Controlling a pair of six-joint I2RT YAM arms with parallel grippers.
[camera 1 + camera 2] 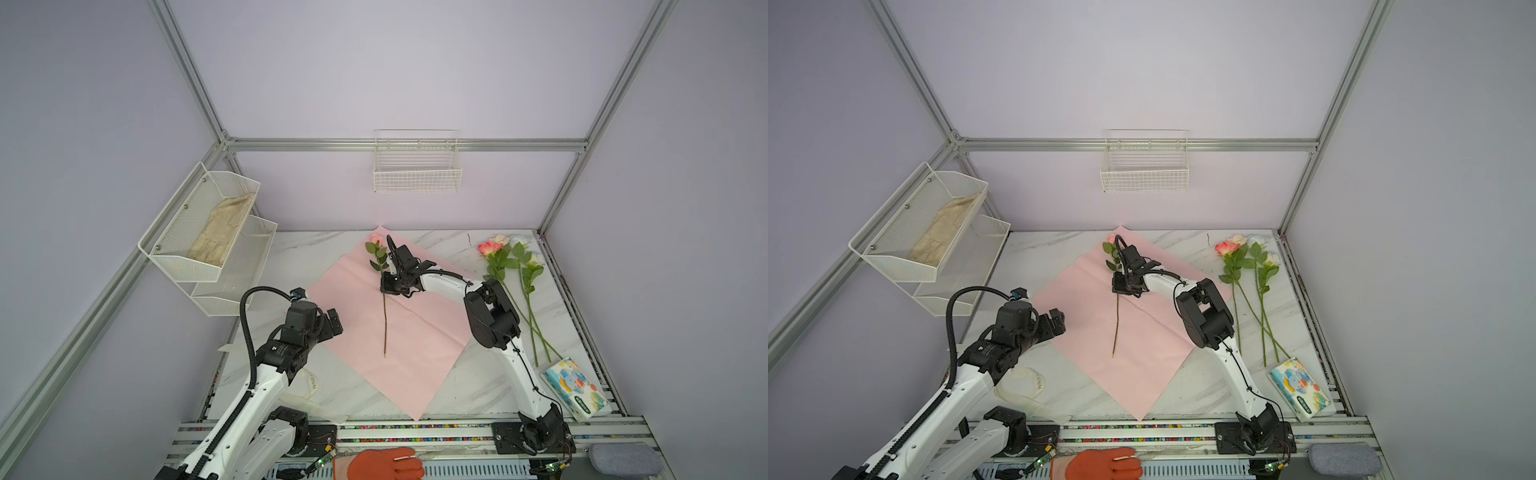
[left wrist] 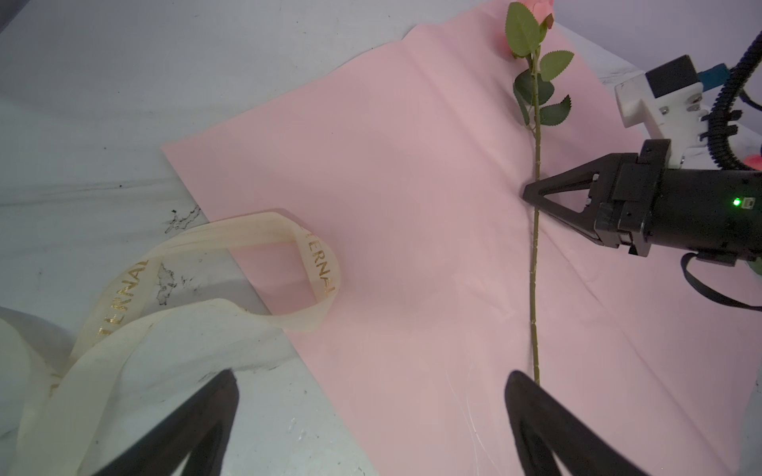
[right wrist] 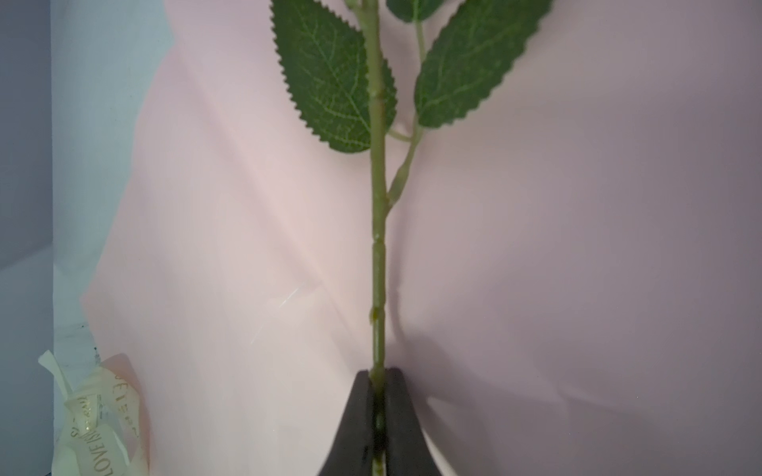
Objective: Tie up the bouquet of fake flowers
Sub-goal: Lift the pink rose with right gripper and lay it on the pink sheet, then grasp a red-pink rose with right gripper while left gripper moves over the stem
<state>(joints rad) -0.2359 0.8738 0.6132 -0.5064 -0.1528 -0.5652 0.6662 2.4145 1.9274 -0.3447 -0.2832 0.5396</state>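
Observation:
The bouquet's wrapping paper (image 1: 415, 332) (image 1: 1142, 332) lies flat on the marble table, pink face up. One pink rose (image 1: 385, 324) (image 2: 535, 247) lies along its middle, head toward the back wall. My right gripper (image 1: 384, 286) (image 3: 378, 373) is shut on the rose's green stem just below the leaves, low over the paper. The other fake flowers (image 1: 515, 266) (image 1: 1246, 266) lie in a loose bunch at the table's right side. Over the paper's left corner, my left gripper (image 1: 334, 322) (image 2: 371, 375) stands wide open and holds nothing.
A cream lettered ribbon (image 1: 309, 386) (image 2: 321, 268) loops at the front left, partly on the paper. A printed tissue pack (image 1: 575, 386) lies front right. White mesh shelves (image 1: 199, 232) hang on the left wall, a wire basket (image 1: 417, 170) on the back wall. An orange-gloved hand (image 1: 382, 463) rests at the front rail.

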